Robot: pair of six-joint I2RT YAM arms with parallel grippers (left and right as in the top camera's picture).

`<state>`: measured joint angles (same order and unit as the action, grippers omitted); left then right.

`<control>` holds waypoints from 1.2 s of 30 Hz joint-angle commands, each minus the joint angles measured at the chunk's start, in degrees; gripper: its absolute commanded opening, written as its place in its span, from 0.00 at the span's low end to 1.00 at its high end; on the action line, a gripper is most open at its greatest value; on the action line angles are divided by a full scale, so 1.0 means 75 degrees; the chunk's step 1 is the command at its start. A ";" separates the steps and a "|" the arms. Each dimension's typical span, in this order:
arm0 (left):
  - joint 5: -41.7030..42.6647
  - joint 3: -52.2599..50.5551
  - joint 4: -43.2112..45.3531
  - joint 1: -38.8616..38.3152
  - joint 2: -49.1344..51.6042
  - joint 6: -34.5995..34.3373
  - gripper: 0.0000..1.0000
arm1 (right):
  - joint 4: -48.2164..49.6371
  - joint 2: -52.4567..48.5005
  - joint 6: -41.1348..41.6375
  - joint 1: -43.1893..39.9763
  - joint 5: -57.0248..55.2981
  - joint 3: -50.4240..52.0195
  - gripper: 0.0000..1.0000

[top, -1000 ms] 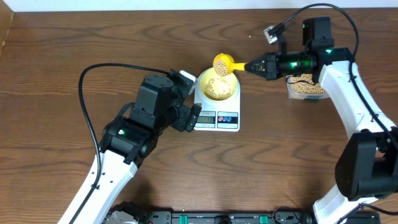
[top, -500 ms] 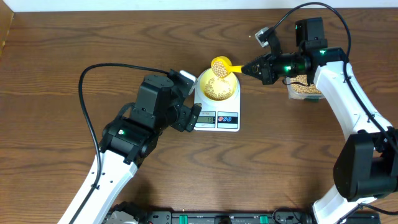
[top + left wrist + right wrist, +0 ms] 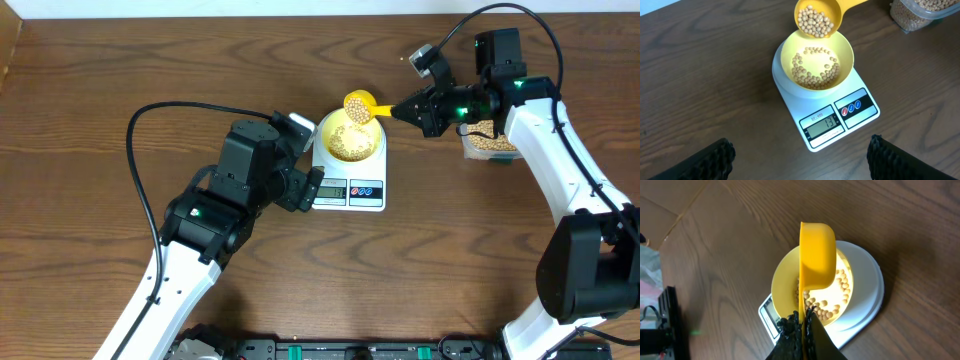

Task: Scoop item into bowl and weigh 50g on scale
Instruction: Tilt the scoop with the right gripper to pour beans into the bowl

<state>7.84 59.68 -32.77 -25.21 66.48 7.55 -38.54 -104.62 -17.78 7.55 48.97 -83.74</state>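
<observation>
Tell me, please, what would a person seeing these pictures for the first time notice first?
The yellow scoop, filled with soybeans, catches the eye first: the right gripper holds it by the handle over the rim of the pale-yellow bowl. The bowl stands on a white digital scale in the middle of the overhead view, with a ring of beans inside, and the display reads 13.

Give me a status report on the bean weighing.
Left gripper open, idle by scale. Right gripper shut on scoop, beans loaded, over bowl. Display reads 13. Nothing blocking.
</observation>
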 commanded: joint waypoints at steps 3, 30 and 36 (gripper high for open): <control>0.0073 -0.0017 0.0006 0.0017 0.0026 0.0020 0.87 | -0.0006 -0.0052 -0.0743 0.0058 0.0061 -0.0102 0.01; 0.0073 -0.0017 0.0006 0.0017 0.0026 0.0020 0.86 | -0.0143 -0.0052 -0.2503 0.0157 0.0061 -0.0102 0.01; 0.0073 -0.0017 0.0009 0.0017 0.0026 0.0020 0.86 | -0.0143 -0.0052 -0.3110 0.0157 0.0061 -0.0102 0.01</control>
<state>7.84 59.68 -32.77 -25.21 66.48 7.55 -39.57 -104.62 -37.45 8.19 48.77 -83.74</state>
